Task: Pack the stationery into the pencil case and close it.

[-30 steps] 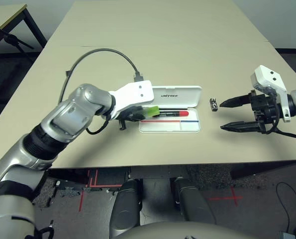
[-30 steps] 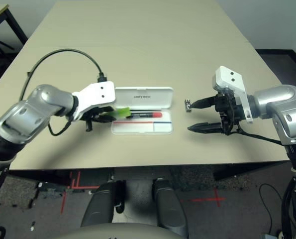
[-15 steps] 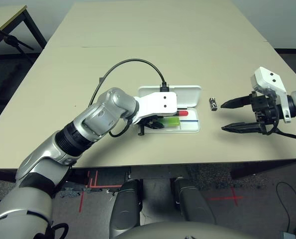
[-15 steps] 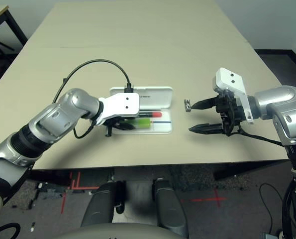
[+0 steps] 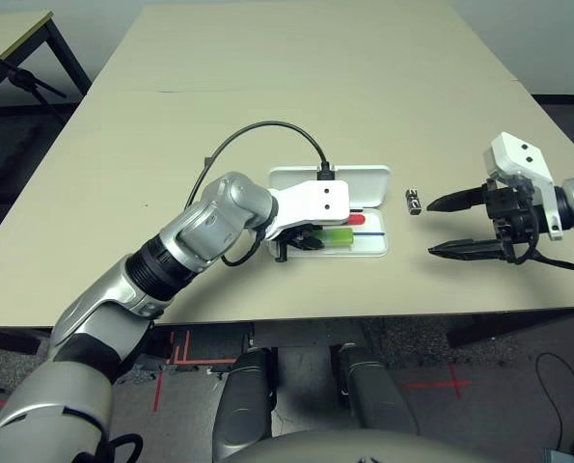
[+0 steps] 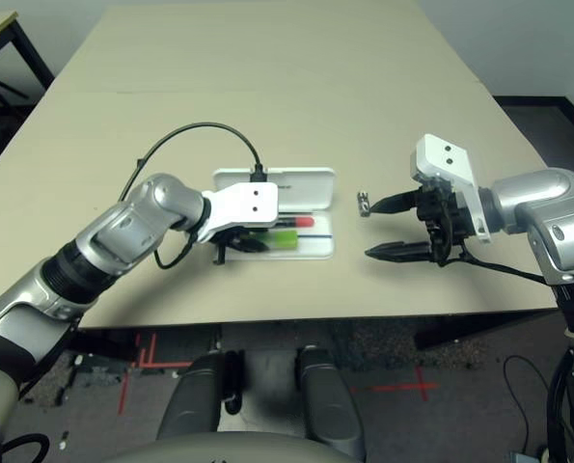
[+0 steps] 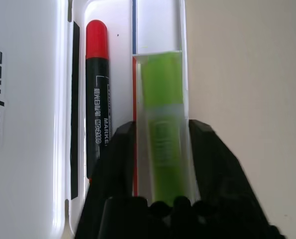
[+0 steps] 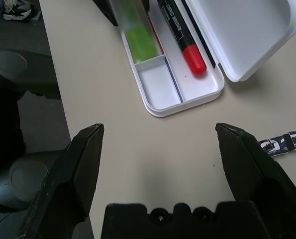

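white plastic, the pencil case (image 5: 362, 243) lies open mid-table, its lid flat on the far side. inside it the red marker (image 7: 96, 94) rests along the hinge side and the green highlighter (image 7: 162, 124) lies in the near compartment. the left gripper (image 7: 160, 164) straddles the highlighter, fingers still closed on it from both sides. the right gripper (image 5: 452, 224) hangs spread wide and empty, right of the case, with the small black-and-silver piece (image 5: 414, 201) between them. risk: lifting the left gripper askew could drag the highlighter out or shift the case.
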Controlling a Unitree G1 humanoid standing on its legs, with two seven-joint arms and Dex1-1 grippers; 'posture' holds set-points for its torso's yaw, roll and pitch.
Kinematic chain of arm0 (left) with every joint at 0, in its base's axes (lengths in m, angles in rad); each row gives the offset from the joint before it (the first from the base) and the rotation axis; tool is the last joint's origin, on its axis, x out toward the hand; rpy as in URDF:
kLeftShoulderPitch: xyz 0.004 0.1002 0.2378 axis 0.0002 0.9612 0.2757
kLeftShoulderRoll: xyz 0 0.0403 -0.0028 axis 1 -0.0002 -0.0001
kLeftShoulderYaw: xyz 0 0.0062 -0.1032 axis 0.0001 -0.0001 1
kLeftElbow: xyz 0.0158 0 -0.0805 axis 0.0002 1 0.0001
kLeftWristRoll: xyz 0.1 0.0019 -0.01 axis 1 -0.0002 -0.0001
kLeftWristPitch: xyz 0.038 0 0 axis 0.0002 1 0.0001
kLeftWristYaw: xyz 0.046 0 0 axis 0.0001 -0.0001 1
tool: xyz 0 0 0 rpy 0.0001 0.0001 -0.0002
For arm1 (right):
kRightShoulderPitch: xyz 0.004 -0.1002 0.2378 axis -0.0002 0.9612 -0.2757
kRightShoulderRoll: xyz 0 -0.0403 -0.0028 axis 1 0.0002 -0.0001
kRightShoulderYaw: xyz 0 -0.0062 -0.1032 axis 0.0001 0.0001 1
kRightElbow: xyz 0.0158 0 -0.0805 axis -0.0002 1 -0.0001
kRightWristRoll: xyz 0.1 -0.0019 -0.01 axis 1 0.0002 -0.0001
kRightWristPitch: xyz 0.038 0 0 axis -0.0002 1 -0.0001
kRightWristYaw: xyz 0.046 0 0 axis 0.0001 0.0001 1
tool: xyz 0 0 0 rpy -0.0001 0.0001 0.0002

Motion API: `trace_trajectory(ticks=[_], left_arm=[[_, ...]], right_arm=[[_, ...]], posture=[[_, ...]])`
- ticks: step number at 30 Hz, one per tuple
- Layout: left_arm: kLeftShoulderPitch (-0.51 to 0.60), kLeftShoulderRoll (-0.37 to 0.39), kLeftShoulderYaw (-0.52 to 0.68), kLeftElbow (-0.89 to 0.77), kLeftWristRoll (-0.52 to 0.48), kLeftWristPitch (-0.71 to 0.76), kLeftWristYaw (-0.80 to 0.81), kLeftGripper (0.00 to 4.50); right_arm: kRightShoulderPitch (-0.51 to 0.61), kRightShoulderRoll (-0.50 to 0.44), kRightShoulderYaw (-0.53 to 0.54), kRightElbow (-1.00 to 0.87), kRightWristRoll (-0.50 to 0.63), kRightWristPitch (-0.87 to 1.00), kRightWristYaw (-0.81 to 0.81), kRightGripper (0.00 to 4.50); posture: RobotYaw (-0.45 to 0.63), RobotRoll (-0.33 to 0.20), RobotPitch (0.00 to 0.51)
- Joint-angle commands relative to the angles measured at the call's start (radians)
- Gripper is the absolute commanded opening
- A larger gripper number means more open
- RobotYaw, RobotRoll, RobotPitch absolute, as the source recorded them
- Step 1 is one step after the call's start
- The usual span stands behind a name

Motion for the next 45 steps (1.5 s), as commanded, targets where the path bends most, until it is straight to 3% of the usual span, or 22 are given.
trace_trajectory(ticks=[1, 4, 16, 24, 30, 33, 39, 42, 45], left_arm=[[0.015, 0.018, 0.014, -0.016, 0.012, -0.001, -0.006, 3.23], [0.025, 0.041, 0.035, -0.031, 0.008, -0.005, -0.011, 4.45], [0.153, 0.267, 0.245, -0.129, -0.072, -0.11, -0.087, 4.48], [0.278, 0.337, 0.439, -0.135, -0.161, -0.234, -0.111, 4.48], [0.32, 0.315, 0.489, -0.236, -0.226, -0.181, -0.082, 4.48], [0.331, 0.313, 0.49, -0.257, -0.233, -0.182, -0.075, 4.48], [0.377, 0.317, 0.491, -0.263, -0.231, -0.215, -0.058, 4.48], [0.39, 0.314, 0.485, -0.27, -0.227, -0.222, -0.051, 4.48], [0.393, 0.308, 0.476, -0.282, -0.228, -0.218, -0.043, 4.48]], right_arm=[[0.001, -0.005, 0.004, -0.006, -0.003, -0.001, 0.002, 4.5], [-0.003, -0.002, 0.006, -0.001, -0.004, -0.004, 0.004, 4.5], [-0.015, -0.001, 0.004, 0.023, -0.005, -0.009, 0.01, 4.5], [-0.024, 0.008, 0.001, 0.056, -0.004, -0.02, 0.009, 4.5], [-0.03, 0.001, -0.01, 0.076, 0.0, -0.02, 0.011, 4.5], [-0.021, -0.019, -0.037, 0.053, 0.014, 0.051, -0.028, 4.5], [0.023, -0.094, -0.11, -0.085, 0.046, 0.415, -0.215, 4.5], [0.023, -0.086, -0.135, -0.126, 0.053, 0.551, -0.311, 4.5], [-0.01, -0.003, -0.178, -0.153, 0.048, 0.704, -0.467, 4.5]], posture=[[-0.1, 0.0, 0.128], [-0.1, 0.0, 0.13], [-0.08, 0.0, 0.131], [-0.07, 0.0, 0.131], [-0.06, 0.0, 0.133], [-0.06, 0.0, 0.135], [-0.07, 0.0, 0.142], [-0.07, 0.0, 0.145], [-0.08, 0.0, 0.146]])
